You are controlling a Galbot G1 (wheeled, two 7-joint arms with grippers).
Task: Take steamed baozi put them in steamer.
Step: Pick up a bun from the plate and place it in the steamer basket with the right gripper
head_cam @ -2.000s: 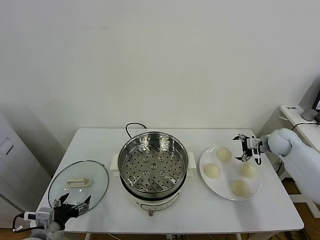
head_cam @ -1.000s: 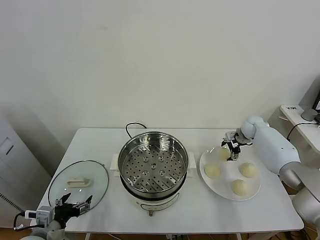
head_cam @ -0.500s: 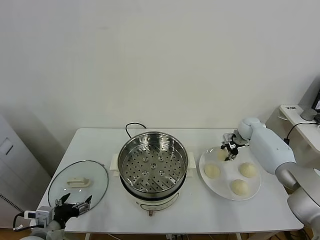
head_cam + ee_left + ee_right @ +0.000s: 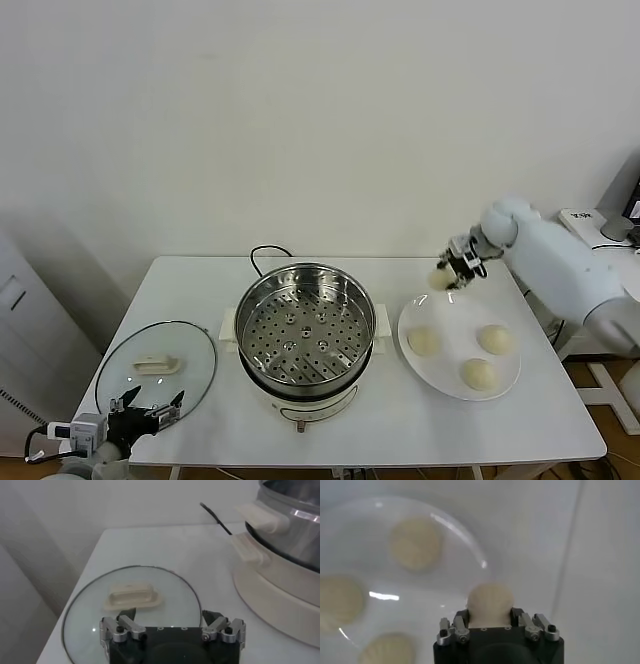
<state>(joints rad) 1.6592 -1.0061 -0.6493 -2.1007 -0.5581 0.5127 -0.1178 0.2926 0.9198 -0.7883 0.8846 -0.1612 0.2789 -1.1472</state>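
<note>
My right gripper [image 4: 449,273] is shut on a pale cream baozi [image 4: 441,278] and holds it in the air above the far left rim of the white plate [image 4: 440,375]. The held baozi [image 4: 489,603] sits between the jaws in the right wrist view. Three more baozi lie on the plate: one on its left [image 4: 425,342], one on its right [image 4: 494,339], one at the front [image 4: 480,374]. The steel steamer [image 4: 305,325] with its perforated tray stands empty at the table's middle, left of the plate. My left gripper [image 4: 150,411] is parked open at the near left corner.
The glass lid [image 4: 157,366] with a cream handle lies flat at the table's near left, just beyond the left gripper. A black cord [image 4: 268,252] runs behind the steamer. A side table [image 4: 600,235] stands off to the right.
My right gripper has closed on the far-left baozi and lifted it off the plate, up and slightly back. The plate now holds three. The left arm has not moved.
</note>
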